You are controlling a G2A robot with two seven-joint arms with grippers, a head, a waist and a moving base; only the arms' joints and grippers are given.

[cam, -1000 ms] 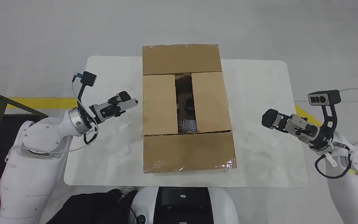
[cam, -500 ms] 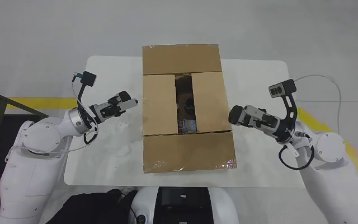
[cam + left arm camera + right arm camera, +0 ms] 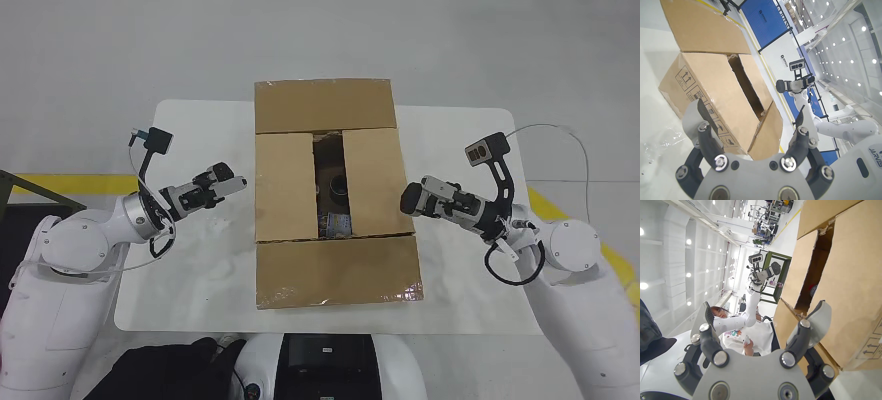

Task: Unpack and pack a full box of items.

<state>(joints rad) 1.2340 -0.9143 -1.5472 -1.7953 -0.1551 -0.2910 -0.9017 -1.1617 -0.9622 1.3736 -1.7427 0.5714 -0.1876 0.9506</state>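
The box [image 3: 335, 270] sits in the middle of the desk [image 3: 200, 120]. Its far and near outer flaps are laid out flat, while the two side flaps are folded over the top with a dark gap [image 3: 330, 165] between them.

The right end effector [image 3: 410, 198] is at the box's right edge with its jaws spread wide and nothing in them. Contact with the cardboard cannot be made out. The left end effector [image 3: 232, 186] hangs just off the box's left side, also wide and empty.

The step in hand looks like opening the side flaps. To do it well, a finger should probably hook the right inner flap [image 3: 375, 180] at its free edge along the gap and swing it outward on its fold. Lifting slowly should keep the box from sliding. The other arm could brace the left wall or take the left inner flap [image 3: 284, 185] in the same way.

The count:
- One box.
- Four flaps, two out and two in.
- Two end effectors.
- Inside the gap, a dark round item [image 3: 337, 184] and a printed pack [image 3: 338, 222] show. The rest of the load is hidden.
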